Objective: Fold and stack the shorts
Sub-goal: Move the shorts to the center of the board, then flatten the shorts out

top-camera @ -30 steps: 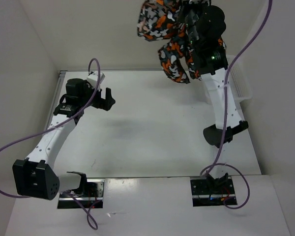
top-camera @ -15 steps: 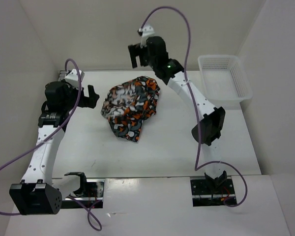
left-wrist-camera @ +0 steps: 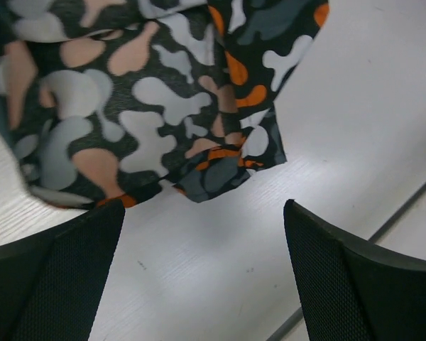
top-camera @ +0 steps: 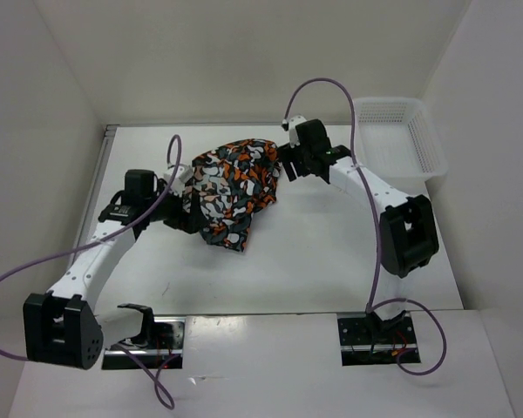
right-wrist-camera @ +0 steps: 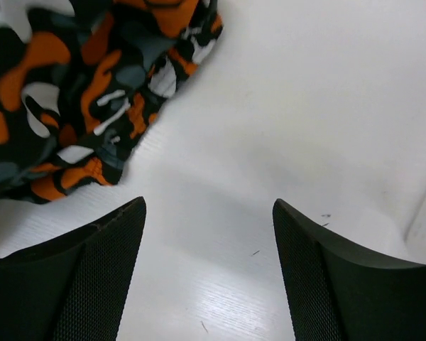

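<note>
I am looking at the shorts (top-camera: 233, 185) lying in a crumpled heap on the table (top-camera: 331, 252), a little left of the middle and toward the far side, with one corner trailing toward the near edge. The cloth is bunching in folds rather than lying flat. The left gripper (top-camera: 190, 212) is over the heap's left edge with its jaws standing wide. In the left wrist view its fingers (left-wrist-camera: 64, 284) are framing bare tabletop, and the hem is lying just beyond the tips. The hem is appearing very close to one fingertip in that view, and I cannot tell whether it is touching. The right gripper (top-camera: 288, 163) is sitting at the heap's far right edge, and its jaws are standing open too. In the right wrist view the cloth is lying beyond and to the left of the fingers (right-wrist-camera: 326, 284), with white tabletop filling the gap between them. Neither gripper is holding anything. The basket (top-camera: 431, 144) is standing at the table's far right corner, well apart from the shorts.
</note>
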`<state>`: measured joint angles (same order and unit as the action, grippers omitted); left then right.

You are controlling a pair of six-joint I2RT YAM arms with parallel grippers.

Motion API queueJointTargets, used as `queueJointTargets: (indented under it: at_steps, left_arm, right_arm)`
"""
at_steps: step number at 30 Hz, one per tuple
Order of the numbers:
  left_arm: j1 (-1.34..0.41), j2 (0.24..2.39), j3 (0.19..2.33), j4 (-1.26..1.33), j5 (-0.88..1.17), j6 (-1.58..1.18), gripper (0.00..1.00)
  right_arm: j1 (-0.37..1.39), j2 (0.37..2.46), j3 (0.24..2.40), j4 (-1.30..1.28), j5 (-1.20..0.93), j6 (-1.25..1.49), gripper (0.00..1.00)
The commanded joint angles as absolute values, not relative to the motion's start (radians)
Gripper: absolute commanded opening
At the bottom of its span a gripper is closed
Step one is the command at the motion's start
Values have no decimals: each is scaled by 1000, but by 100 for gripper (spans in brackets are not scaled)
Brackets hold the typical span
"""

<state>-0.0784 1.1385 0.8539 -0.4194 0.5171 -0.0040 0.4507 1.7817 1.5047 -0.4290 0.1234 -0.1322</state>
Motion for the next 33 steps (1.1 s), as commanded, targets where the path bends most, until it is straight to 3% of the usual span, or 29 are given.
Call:
queueJointTargets:
  at_steps: [1, 4, 11, 15, 16, 17, 19, 23, 24, 26, 27, 29, 30, 33]
  left_arm:
    - [-136, 1189, 854, -378, 594, 0, 99]
    - [-198, 1270, 854, -308, 563, 0, 99]
    - [-282, 1388, 833, -206, 447, 0, 96]
    - [-282, 1414, 836, -173, 442, 0, 64]
    - [-282, 1423, 836, -173, 451, 0, 52]
    - [-282, 1424, 836, -160, 451, 0, 32]
    - [-282, 1424, 804, -138, 451, 0, 21]
    - [-282, 1413, 772, -117, 462, 0, 1]
    - [-282, 1404, 759, -97, 462, 0, 0]
    - [-282, 1394, 759, -54, 424, 0, 0]
    - [-282, 1385, 750, -39, 402, 0, 0]
    - [-282, 1385, 750, -12, 336, 0, 0]
    - [-282, 1376, 750, 1, 318, 0, 0]
    - [-249, 1367, 750, 30, 235, 0, 0]
  right_arm:
    - [457, 1821, 1440, -351, 31, -169, 77]
    - [457, 1894, 1463, -351, -110, -120, 77]
    - [457, 2060, 1581, -342, -155, -78, 78]
    - [498, 2092, 1591, -333, -106, -78, 81]
    - [511, 2104, 1591, -333, -106, -78, 81]
    - [520, 2114, 1582, -333, -97, -78, 81]
    - [543, 2114, 1582, -333, -97, -63, 81]
    - [552, 2135, 1572, -314, -62, -5, 65]
    - [552, 2146, 1572, -305, -36, 9, 48]
    - [552, 2155, 1572, -305, -35, 9, 33]
    - [552, 2155, 1572, -305, -25, 9, 19]
    - [552, 2155, 1572, -305, -25, 9, 5]
    - [552, 2146, 1572, -305, -25, -1, 0]
    - [552, 2108, 1572, -305, 17, -15, 0]
